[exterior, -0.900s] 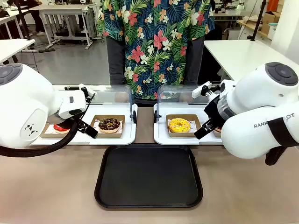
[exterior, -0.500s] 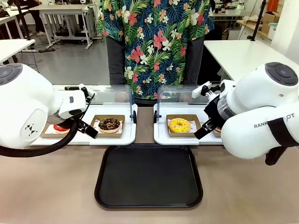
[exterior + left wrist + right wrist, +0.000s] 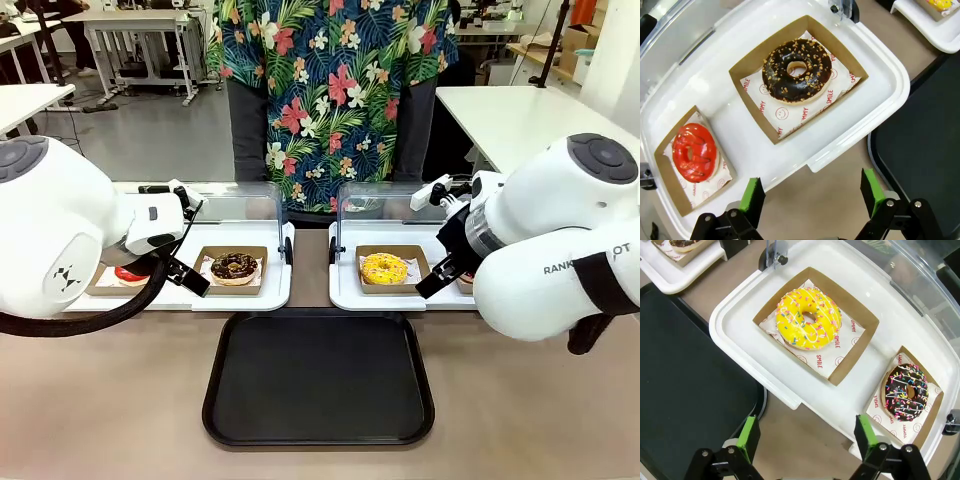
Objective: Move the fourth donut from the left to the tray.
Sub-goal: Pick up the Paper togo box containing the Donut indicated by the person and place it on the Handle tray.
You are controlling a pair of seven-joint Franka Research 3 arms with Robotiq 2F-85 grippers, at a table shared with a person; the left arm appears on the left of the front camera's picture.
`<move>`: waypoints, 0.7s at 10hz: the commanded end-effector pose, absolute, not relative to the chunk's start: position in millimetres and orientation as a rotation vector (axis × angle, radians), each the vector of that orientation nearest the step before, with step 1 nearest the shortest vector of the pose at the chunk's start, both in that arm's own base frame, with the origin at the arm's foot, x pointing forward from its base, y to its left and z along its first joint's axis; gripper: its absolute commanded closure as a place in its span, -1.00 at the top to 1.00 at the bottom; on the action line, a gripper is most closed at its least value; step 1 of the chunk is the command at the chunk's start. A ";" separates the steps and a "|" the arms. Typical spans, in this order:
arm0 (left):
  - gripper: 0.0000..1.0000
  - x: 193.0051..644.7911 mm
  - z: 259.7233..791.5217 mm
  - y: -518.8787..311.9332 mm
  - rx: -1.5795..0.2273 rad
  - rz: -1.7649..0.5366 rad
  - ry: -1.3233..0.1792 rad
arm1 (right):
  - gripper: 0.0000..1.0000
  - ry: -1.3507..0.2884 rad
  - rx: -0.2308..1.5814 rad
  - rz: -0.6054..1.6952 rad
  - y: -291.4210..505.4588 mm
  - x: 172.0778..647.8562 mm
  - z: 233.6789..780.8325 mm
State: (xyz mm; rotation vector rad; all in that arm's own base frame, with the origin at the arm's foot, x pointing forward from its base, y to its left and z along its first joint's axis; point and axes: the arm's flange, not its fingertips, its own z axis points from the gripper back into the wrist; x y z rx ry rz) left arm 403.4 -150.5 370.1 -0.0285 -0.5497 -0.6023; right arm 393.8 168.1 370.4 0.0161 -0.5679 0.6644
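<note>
Donuts on count: four, being one red-glazed donut (image 3: 694,152), one chocolate donut with crumb topping (image 3: 797,70), one yellow-glazed donut (image 3: 808,318) with sprinkles, and one dark chocolate donut with white stripes and colored sprinkles (image 3: 906,391). Cardboard holders (image 3: 765,47): four, one under each donut. White paper sheets (image 3: 785,112): four, one per holder. White display trays: two, the left display tray (image 3: 240,297) carrying two donuts and the right display tray (image 3: 380,297) carrying two. Clear domed lids (image 3: 245,205): two, one per display tray. Black tray (image 3: 318,380): one. Robot arms: two, the left arm (image 3: 50,240) and the right arm (image 3: 560,240), each with one gripper, the left gripper (image 3: 811,179) and the right gripper (image 3: 805,420); green pads (image 3: 751,194) two apiece, four in all. Persons (image 3: 330,90) at the far side: one
</note>
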 end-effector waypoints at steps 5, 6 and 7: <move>1.00 437.8 488.3 -60.1 -0.266 -0.573 -0.566 | 1.00 -0.611 0.218 0.626 93.2 423.8 478.0; 1.00 441.6 509.8 -24.4 -0.331 -0.640 -0.538 | 1.00 -0.615 0.288 0.620 58.1 427.4 497.0; 1.00 447.6 519.7 8.3 -0.386 -0.711 -0.515 | 1.00 -0.633 0.345 0.632 20.5 430.7 510.1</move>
